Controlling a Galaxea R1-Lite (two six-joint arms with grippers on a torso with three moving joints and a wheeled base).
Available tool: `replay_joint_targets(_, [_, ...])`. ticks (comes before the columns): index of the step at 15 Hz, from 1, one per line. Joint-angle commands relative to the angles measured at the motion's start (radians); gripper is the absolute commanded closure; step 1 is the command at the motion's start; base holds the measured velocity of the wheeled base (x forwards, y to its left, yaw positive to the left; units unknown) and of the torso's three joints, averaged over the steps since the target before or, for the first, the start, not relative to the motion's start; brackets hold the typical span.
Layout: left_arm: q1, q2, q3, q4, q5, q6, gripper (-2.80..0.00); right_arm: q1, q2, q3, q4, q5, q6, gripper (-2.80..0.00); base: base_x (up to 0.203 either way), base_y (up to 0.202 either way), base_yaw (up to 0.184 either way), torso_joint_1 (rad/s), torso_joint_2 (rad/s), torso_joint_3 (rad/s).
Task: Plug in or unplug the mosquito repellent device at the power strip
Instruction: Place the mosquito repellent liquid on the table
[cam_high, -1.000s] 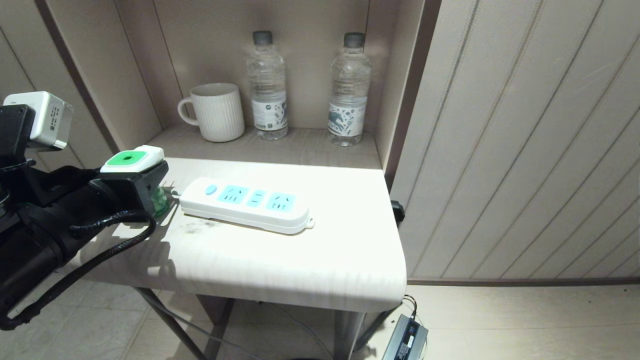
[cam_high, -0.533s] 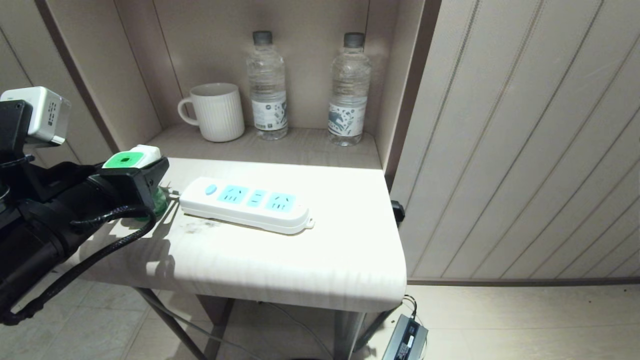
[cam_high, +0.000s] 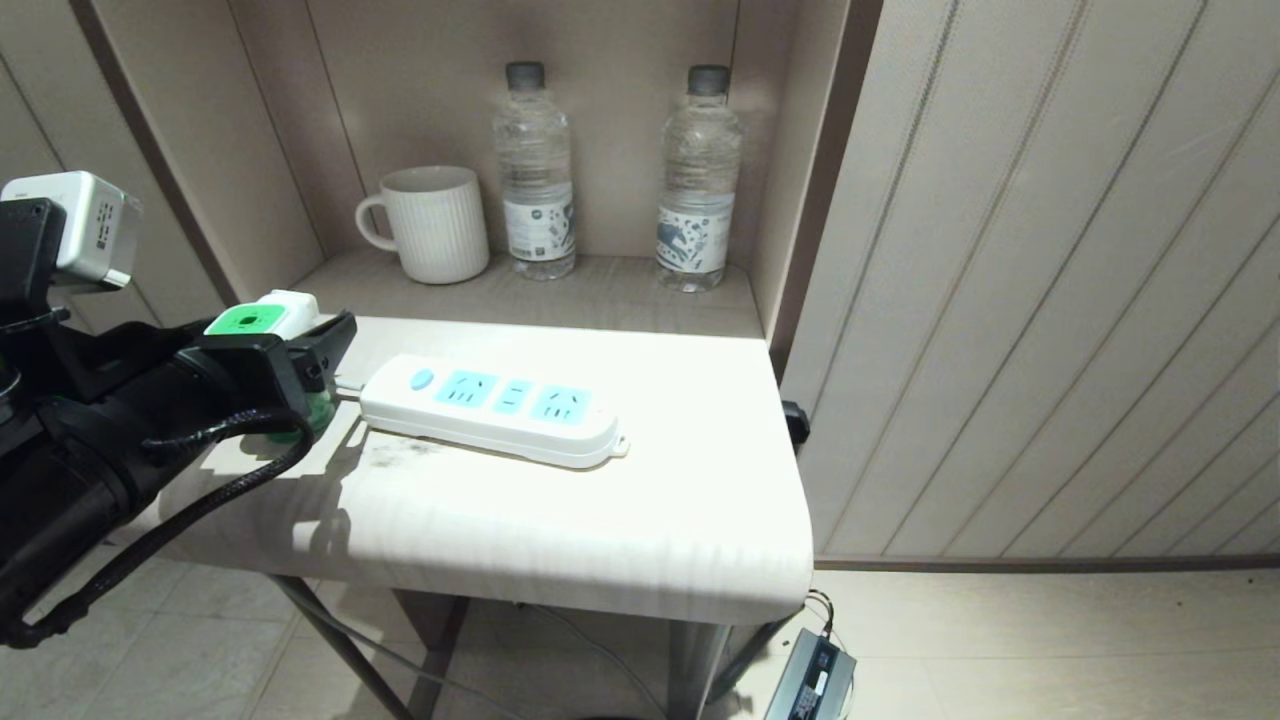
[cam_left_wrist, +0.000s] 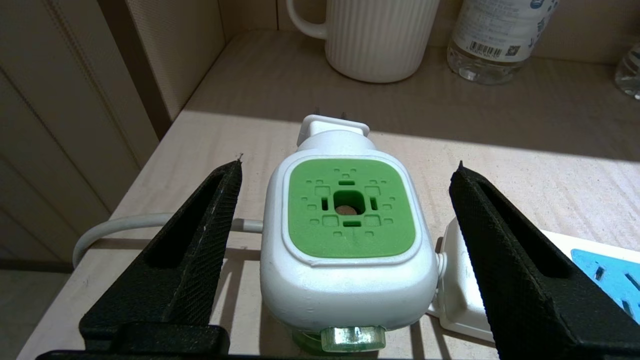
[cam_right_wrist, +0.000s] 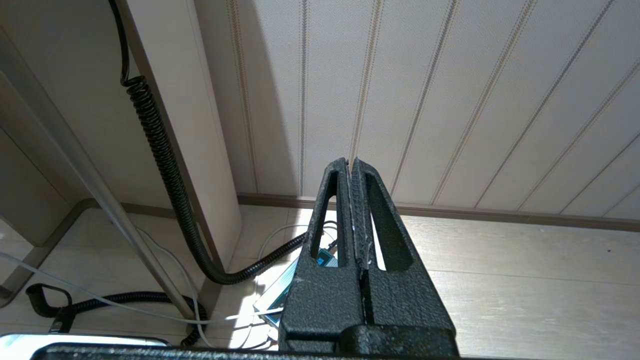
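at the left of the head frame my left gripper (cam_left_wrist: 345, 210) has its jaws spread wide on either side of the mosquito repellent device (cam_left_wrist: 347, 240), with a clear gap on each side. the device stands upright on the table (cam_high: 560, 520), green face up, its plug prongs bare, just beside the button end of the power strip (cam_high: 495, 408) at centre frame. my right gripper (cam_right_wrist: 352, 200), jaws pressed together, hangs low over the floor.

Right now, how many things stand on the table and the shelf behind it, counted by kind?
Water bottles: 2
Mug: 1
Power strip: 1
Mosquito repellent device: 1
Total: 5
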Motion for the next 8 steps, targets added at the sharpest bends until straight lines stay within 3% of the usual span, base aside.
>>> replay_joint_targets(1, [0.000, -0.013, 0.001, -0.003, 0.004, 0.000, -2.80, 0.002, 0.000, 0.000, 0.000, 0.000, 0.000, 0.00, 0.000, 0.000, 0.000, 0.000, 0.00, 0.000])
replay_joint_targets(8, [0.000, -0.147, -0.045, 0.058, 0.004, 0.032, -2.80, 0.000, 0.000, 0.000, 0.000, 0.000, 0.000, 0.00, 0.000, 0.000, 0.000, 0.000, 0.00, 0.000])
